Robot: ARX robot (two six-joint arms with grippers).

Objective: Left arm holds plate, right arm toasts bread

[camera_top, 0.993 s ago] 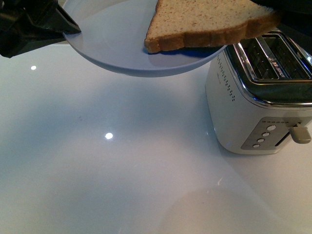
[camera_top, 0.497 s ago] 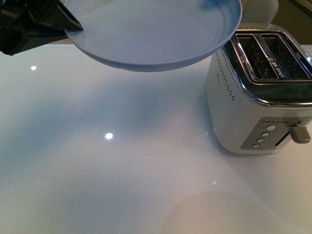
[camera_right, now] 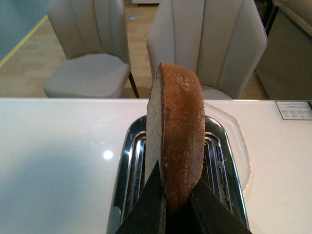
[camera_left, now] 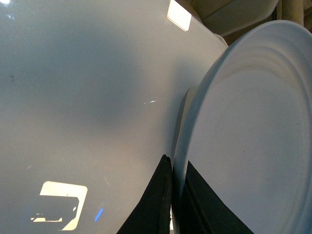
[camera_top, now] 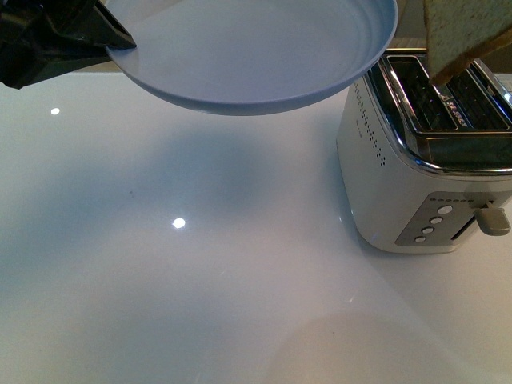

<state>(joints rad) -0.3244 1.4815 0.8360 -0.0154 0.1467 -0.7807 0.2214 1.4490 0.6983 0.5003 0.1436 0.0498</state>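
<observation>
The pale blue-grey plate [camera_top: 256,56] hangs empty above the table at the top of the front view. My left gripper [camera_top: 108,40] is shut on its left rim; in the left wrist view the black fingers [camera_left: 156,204] pinch the plate [camera_left: 253,146] edge. A slice of brown bread [camera_top: 460,36] hangs upright at the top right, just over the toaster [camera_top: 424,168] slots. My right gripper [camera_right: 178,197] is shut on the bread [camera_right: 178,141], which stands on edge above the toaster's [camera_right: 222,165] chrome slots. The right arm itself is out of the front view.
The toaster is white with a chrome top, two slots, buttons and a lever [camera_top: 494,220] on its near face. The table [camera_top: 200,264] is glossy white. Two beige chairs [camera_right: 87,58] stand behind the table's far edge.
One second ago the bread lay flat across the plate; half a second ago it was out of view. Now it hangs upright over the toaster slots. The plate has stayed in place.
</observation>
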